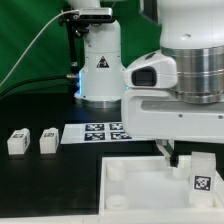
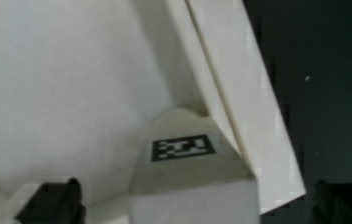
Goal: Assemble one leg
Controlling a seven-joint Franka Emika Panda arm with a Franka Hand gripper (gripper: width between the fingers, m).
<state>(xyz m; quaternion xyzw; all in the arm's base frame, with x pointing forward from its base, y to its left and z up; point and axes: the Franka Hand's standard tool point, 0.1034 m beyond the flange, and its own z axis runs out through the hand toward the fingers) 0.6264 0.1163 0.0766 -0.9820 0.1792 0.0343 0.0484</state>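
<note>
One leg (image 1: 202,176) stands upright at the tray (image 1: 135,196) corner, apparently for socketing; pincer (image 2: 191,200) wide around it, two legs (image 1: 32,140) spare.

marker board (image 1: 106,131) flat on black table (image 1: 40,180) | white tray (image 1: 135,185) near it

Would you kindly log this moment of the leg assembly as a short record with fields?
arm: over the tray, at the exterior view's right
gripper: jaws apart around a leg
leg in gripper: tagged, at the tray's right side
loose legs: two on the table, leg and leg
marker board: behind the tray
</note>
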